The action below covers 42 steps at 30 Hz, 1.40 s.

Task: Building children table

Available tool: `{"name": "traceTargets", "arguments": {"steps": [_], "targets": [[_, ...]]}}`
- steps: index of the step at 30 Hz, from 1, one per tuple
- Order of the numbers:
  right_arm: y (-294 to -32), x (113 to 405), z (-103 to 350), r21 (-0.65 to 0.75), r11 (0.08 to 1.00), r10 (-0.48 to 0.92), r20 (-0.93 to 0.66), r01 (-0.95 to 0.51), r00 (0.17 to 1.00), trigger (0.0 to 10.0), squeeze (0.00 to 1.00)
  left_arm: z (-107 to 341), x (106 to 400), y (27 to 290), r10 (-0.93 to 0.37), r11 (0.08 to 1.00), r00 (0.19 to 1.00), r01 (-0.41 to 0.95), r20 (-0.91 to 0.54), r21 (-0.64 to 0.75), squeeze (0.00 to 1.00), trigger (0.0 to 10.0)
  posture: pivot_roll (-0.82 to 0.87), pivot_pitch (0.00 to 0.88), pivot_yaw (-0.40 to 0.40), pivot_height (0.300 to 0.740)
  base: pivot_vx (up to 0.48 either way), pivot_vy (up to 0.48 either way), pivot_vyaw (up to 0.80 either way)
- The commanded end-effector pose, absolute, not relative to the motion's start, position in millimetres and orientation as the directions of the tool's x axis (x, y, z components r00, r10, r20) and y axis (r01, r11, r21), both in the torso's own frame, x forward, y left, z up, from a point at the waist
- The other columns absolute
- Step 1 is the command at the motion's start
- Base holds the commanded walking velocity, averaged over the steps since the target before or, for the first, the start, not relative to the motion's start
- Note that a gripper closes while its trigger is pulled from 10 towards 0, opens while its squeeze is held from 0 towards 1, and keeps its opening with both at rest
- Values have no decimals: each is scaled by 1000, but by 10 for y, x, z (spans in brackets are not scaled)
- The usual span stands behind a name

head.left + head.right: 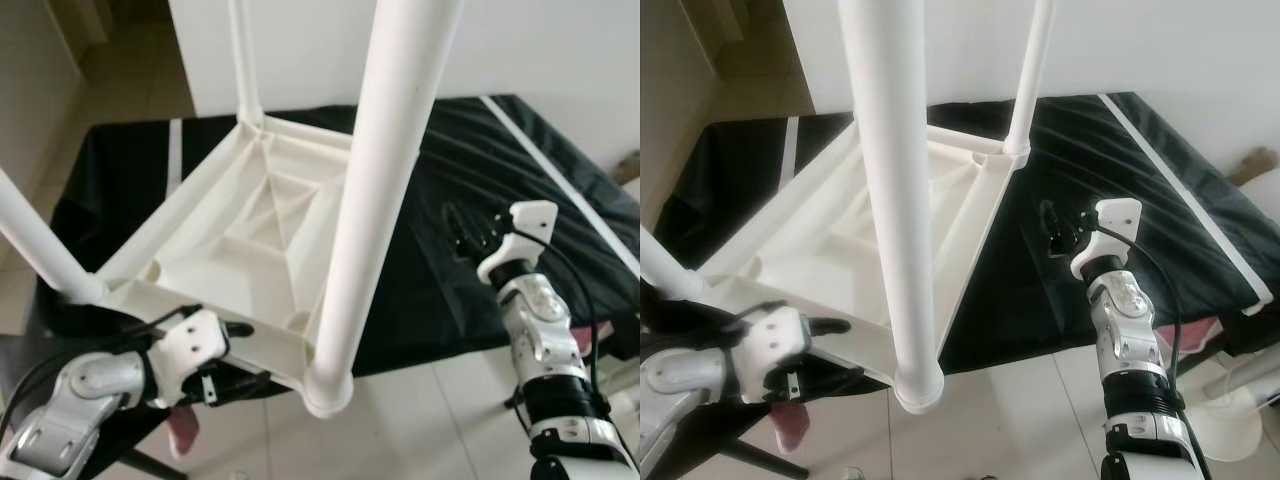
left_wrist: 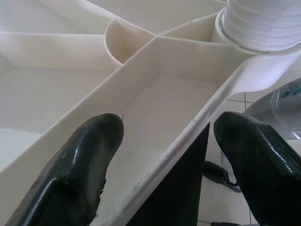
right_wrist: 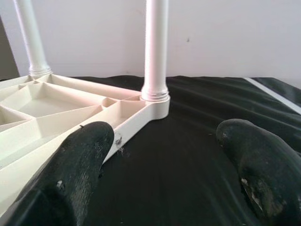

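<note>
1. On the black-covered bench (image 1: 470, 280) lies the white tabletop (image 1: 250, 250), upside down with its ribbed underside up. It fills the bench's left half, and its near edge overhangs the bench's near edge.
2. Four legs stand up from its corners: the near leg (image 1: 375, 190) at the near-right corner, another (image 1: 245, 60) at the far-left corner, a third (image 1: 40, 245) at the left corner, a fourth at the far-right corner.
3. Left tool (image 1: 235, 355) sits at the tabletop's near edge, just beside the near leg's socket. In the left wrist view its fingers (image 2: 75, 169) are spread, one over the inside of the rim rib and one outside, straddling the rim without pinching it.
4. Right tool (image 1: 1065, 235) hovers low over bare black cloth near the middle of the bench, close beside the tabletop's right edge. Its fingers (image 3: 70, 174) are wide apart and hold nothing.
5. Risk, as I judge it: the tabletop overhangs the near edge with tall legs on it, so a pull from the left tool could tip or slide it off the bench.
6. A second risk: if the left tool closes crookedly on the thin rim, it may slip off, or jog the near leg in its socket should that leg not be fully seated.
</note>
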State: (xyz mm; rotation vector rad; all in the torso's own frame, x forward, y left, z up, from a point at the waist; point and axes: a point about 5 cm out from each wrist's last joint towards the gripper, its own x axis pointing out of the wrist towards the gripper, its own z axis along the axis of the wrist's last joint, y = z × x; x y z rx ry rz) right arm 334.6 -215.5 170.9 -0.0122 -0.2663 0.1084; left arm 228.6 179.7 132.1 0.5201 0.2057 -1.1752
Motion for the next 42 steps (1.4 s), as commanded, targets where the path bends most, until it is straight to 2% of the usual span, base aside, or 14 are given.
{"name": "traceTargets", "arguments": {"steps": [1, 8, 10, 12, 14, 18, 23, 25, 26, 27, 28, 31, 36, 42], "targets": [[-2130, 3357, 1742, -23, 994, 113, 272, -111, 955, 10000, 0, 1310, 2315, 1808, -792, 353, 465, 877, -395, 325, 0, 10000, 91, 33, -54, 740, 0, 0, 0], [-2097, 3361, 1741, -20, 993, 121, 273, -120, 954, 10000, 0, 1272, 2365, 1789, -762, 368, 490, 866, -424, 339, 0, 10000, 92, 30, -56, 740, 0, 0, 0], [-2085, 3375, 1750, -20, 992, 125, 274, -124, 954, 10000, 0, 1263, 2518, 1772, -707, 413, 556, 826, -437, 384, 0, 10000, 93, 31, -58, 740, 0, 0, 0], [-2084, 3377, 1751, -21, 992, 125, 274, -124, 954, 10000, 0, 1267, 2543, 1765, -702, 422, 566, 819, -432, 388, 0, 10000, 93, 31, -58, 740, 0, 0, 0], [-2077, 3382, 1764, -20, 992, 124, 277, -123, 953, 10000, 0, 1297, 2622, 1679, -690, 470, 612, 785, -386, 404, 0, 10000, 86, 30, -51, 740, 0, 0, 0], [-2071, 3378, 1779, -19, 993, 120, 284, -120, 951, 10000, 0, 1267, 2643, 1550, -683, 526, 638, 768, -356, 365, 0, 10000, 80, 33, -47, 740, 0, 0, 0], [-2073, 3373, 1788, -18, 994, 113, 290, -112, 950, 10000, 0, 1238, 2626, 1462, -688, 528, 638, 767, -347, 364, 0, 10000, 74, 35, -42, 740, 0, 0, 0], [-2087, 3350, 1776, -15, 995, 103, 290, -103, 952, 10000, 0, 1231, 2674, 1385, -663, 574, 676, 735, -322, 362, 0, 10000, 59, 43, -29, 740, 0, 0, 0], [-2103, 3324, 1759, -12, 996, 92, 288, -92, 953, 10000, 0, 1235, 2734, 1298, -630, 628, 716, 698, -300, 345, 0, 10000, 52, 49, -22, 740, 0, 0, 0], [-2103, 3324, 1759, -12, 996, 92, 288, -92, 953, 10000, 0, 1235, 2734, 1298, -630, 628, 716, 698, -300, 345, 0, 10000, 52, 49, -22, 740, 0, 0, 0], [-2133, 3289, 1737, -5, 997, 70, 285, -72, 956, 10000, 0, 1253, 2851, 1148, -572, 706, 776, 631, -266, 323, 0, 10000, 41, 59, -10, 740, 0, 0, 0], [-2149, 3271, 1727, 1, 998, 57, 285, -60, 957, 10000, 0, 1258, 2949, 1031, -534, 749, 808, 589, -249, 305, 0, 10000, 32, 63, -6, 740, 0, 0, 0], [-2169, 3242, 1732, 6, 999, 38, 292, -41, 956, 10000, 0, 1300, 3097, 822, -494, 788, 840, 542, -224, 293, 0, 10000, 12, 72, 7, 740, 0, 0, 0], [-2198, 3225, 1727, 8, 1000, 24, 290, -28, 957, 10000, 0, 1358, 3174, 755, -482, 795, 853, 521, -198, 309, 0, 10000, 1, 77, 12, 740, 0, 0, 0]]}}
